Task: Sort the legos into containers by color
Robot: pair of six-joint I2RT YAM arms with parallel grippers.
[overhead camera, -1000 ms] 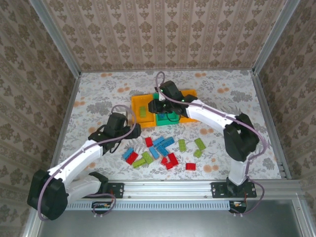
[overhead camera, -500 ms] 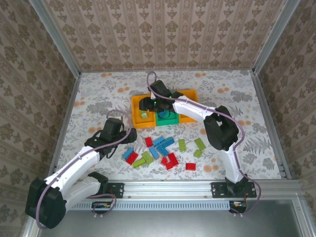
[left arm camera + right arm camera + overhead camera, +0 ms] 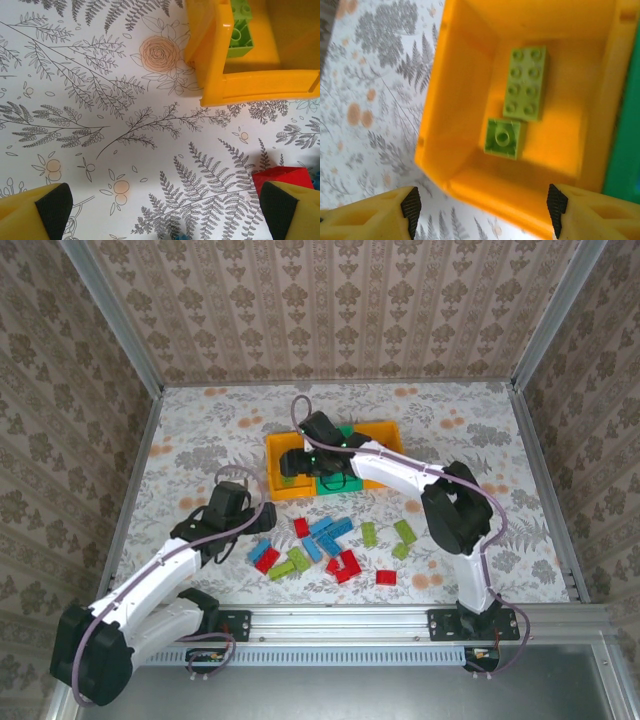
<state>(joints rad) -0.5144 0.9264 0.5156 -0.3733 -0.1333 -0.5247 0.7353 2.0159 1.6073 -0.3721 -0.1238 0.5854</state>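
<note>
Three containers stand in a row at mid-table: a left orange bin (image 3: 274, 448), a green bin (image 3: 336, 481) and a right orange bin (image 3: 386, 432). My right gripper (image 3: 291, 466) hovers open over the left orange bin (image 3: 465, 100). In that bin lie a long lime brick (image 3: 525, 83) and a small upturned lime brick (image 3: 503, 138), below the open right gripper (image 3: 483, 205). My left gripper (image 3: 257, 512) is open over bare cloth (image 3: 165, 207), with nothing between its fingers. A red brick (image 3: 281, 175) lies by its right finger. The bin's corner (image 3: 250, 85) is ahead.
Loose legos lie in front of the bins: red (image 3: 301, 527), blue (image 3: 330, 530), lime (image 3: 368, 533), lime (image 3: 404, 531), red (image 3: 386, 577), blue (image 3: 260, 549). The green bin's wall (image 3: 625, 165) borders the orange one. Metal rails frame the floral table.
My right gripper has shifted a little left over the left orange bin. The left arm has drawn back toward the near left.
</note>
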